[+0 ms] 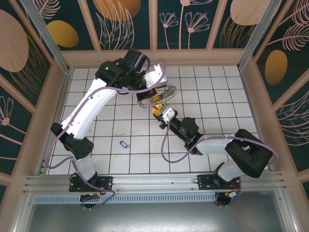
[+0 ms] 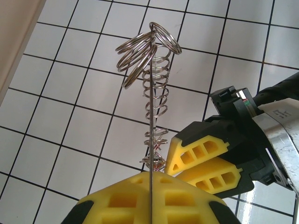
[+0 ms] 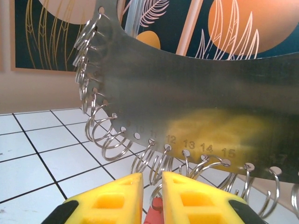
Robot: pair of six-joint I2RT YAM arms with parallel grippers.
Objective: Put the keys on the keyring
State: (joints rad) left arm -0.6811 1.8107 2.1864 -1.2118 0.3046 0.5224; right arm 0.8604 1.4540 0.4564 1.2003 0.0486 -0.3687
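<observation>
Keyring [image 3: 187, 84] clamped edgewise between left fingers [image 2: 117, 203].

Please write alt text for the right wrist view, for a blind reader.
The right pincer is open around what looks like a red key just below the keyring, a grey metal plate with numbered holes carrying wire rings, above white tiles.

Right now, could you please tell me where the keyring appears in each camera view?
Top external: keyring just above centre.
Left wrist: keyring edge-on, a thin vertical line at centre, rings fanned at top.
Right wrist: keyring a broad grey plate across the upper frame.
Shared landmark: white tiled floor.
</observation>
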